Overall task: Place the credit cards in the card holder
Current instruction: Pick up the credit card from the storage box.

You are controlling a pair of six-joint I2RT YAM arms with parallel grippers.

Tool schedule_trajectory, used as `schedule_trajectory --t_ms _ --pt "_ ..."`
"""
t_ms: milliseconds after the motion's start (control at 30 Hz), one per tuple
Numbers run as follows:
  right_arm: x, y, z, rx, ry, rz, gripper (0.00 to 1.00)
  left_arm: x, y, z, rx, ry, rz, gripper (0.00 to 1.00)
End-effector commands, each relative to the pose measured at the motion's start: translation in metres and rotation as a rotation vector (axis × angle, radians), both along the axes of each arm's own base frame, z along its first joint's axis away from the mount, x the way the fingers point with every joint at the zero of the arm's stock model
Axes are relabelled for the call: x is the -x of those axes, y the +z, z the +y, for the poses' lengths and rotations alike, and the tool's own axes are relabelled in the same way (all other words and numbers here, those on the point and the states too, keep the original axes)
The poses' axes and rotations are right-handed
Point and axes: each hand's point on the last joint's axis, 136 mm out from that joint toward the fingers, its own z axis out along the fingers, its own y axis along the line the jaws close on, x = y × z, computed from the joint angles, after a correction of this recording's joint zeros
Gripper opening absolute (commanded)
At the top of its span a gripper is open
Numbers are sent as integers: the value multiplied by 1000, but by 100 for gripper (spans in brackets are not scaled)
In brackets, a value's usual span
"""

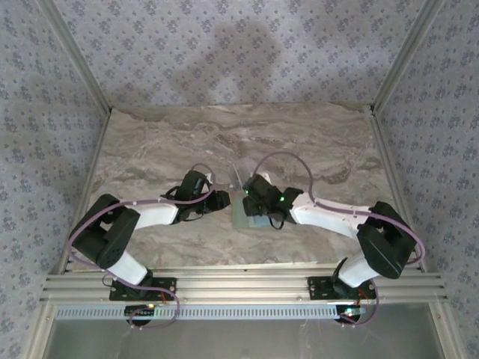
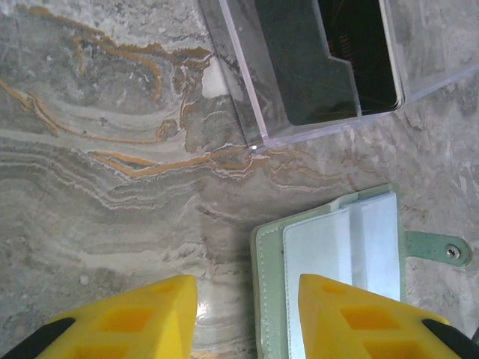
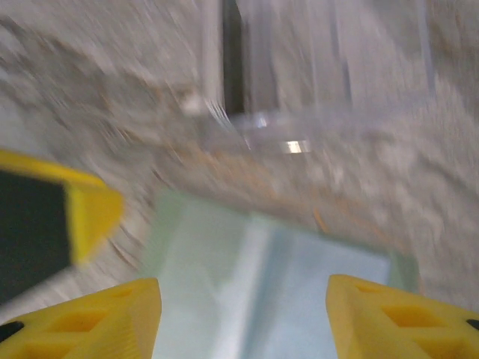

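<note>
The card holder (image 2: 329, 247) lies open on the marble table (image 2: 112, 187), pale green with clear inner pockets (image 2: 374, 232) and a snap tab (image 2: 441, 249). My left gripper (image 2: 245, 288) is open low over the holder's left edge, with one yellow finger (image 2: 352, 314) above the panel and the other above the table. Dark credit cards (image 2: 314, 67) stand in a clear plastic box (image 2: 247, 90) just beyond. The right gripper (image 3: 243, 288) is open over the card holder (image 3: 247, 284), with nothing between its fingers, in a motion-blurred view. In the top view both grippers meet at the holder (image 1: 245, 218).
The clear box (image 1: 238, 177) stands just behind the holder, close to both grippers (image 1: 221, 200) (image 1: 249, 196). A left-gripper finger (image 3: 60, 217) shows at the left of the right wrist view. Patterned walls enclose the table on three sides.
</note>
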Motion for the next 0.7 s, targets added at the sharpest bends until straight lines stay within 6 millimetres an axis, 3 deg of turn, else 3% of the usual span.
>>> schedule_trajectory --t_ms 0,100,400,667 --pt "-16 -2 11 37 72 47 63 -1 -4 -2 38 6 6 40" --pt "-36 3 27 43 106 57 58 0 -8 -3 70 6 12 40" --pt "-67 -18 44 71 141 129 53 5 -21 8 79 19 27 39" --pt "-72 -44 48 78 144 171 52 10 -30 15 67 25 40 39"
